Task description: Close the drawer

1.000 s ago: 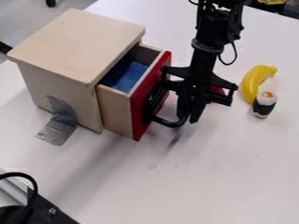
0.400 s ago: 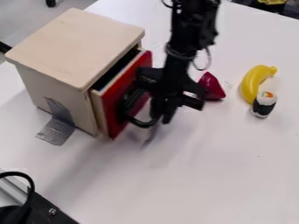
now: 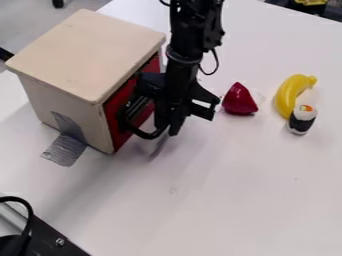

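One red drawer [image 3: 115,114], closed, gripper [image 3: 167,130] beside it

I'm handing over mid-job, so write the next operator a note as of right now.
Claw: low in front of the red drawer front, at its black handle; contact unclear.
Drawer: in the wooden cabinet, its front looking about flush.
Done: closing, as far as the view shows.
Left: probably just check it is fully seated, then back the claw away.
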Motion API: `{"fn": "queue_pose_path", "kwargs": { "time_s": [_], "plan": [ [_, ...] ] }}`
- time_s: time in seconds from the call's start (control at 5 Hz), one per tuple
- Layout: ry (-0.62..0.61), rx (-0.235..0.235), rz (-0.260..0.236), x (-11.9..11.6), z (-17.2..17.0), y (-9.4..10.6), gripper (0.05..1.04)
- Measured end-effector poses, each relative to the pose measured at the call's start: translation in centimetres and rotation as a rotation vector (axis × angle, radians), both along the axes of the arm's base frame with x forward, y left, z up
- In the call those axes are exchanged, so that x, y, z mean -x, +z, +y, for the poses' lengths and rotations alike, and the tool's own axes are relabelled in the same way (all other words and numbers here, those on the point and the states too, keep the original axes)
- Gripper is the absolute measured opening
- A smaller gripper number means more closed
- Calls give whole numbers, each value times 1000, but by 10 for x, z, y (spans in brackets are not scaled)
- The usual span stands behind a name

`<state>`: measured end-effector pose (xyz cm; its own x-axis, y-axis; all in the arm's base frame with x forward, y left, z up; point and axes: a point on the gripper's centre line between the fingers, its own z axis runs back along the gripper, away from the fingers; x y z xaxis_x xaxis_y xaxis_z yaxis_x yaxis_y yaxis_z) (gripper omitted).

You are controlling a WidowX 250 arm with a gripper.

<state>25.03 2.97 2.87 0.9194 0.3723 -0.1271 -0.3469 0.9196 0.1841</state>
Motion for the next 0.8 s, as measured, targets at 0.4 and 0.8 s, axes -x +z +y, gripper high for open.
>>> {"fn": "queue_pose_path", "kwargs": {
  "time_s": [0.4, 0.8],
  "plan": [
    [24, 37, -4, -5, 3, -2, 145],
    [72, 76, -1, 2, -1, -1, 725]
  ]
}}
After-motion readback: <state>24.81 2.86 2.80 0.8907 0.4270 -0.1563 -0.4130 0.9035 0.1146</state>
